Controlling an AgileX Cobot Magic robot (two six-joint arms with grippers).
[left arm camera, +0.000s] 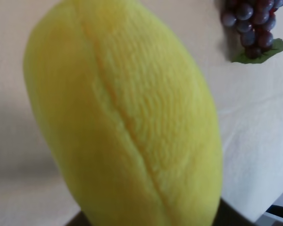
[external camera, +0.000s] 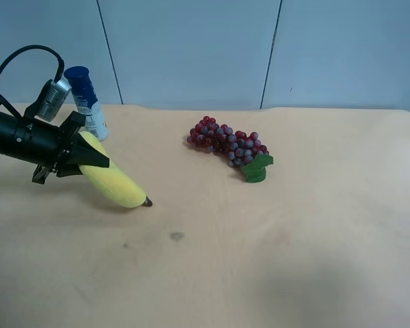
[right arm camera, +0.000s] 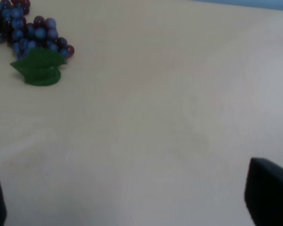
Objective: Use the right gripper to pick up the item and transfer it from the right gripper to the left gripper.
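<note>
Pale beige worktop [external camera: 273, 260], matte and smooth, with a small dark smudge [external camera: 177, 236] near the middle and a fainter mark to its left in the exterior high view. Behind it, a light grey-blue panelled wall [external camera: 191, 48] split by two thin dark seams.

Plush yellow banana [external camera: 115, 179] gripped at its upper end by the left hand [external camera: 78, 156], black fingers clenched around it, at the exterior high view's left. Banana tilted downward, its dark brown stem tip [external camera: 147, 201] at or just above the worktop; contact cannot be told. In the left wrist view, about half filled by the banana [left arm camera: 127, 117], a raised seam running lengthwise down its fuzzy skin. Grey-silver camera box [external camera: 53, 98] and looping black cable [external camera: 20, 58] on that wrist.

Blue-capped bottle [external camera: 87, 102] upright just behind the left hand, near the worktop's far edge. Red-purple grape bunch [external camera: 225, 142] with a green leaf [external camera: 257, 168] lying well apart from the banana, toward the centre.

Right hand [right arm camera: 132, 197] released, fingertips spread wide at the frame edges of the right wrist view, nothing between them, bare worktop beneath, grape bunch [right arm camera: 26, 35] and leaf at the corner.
</note>
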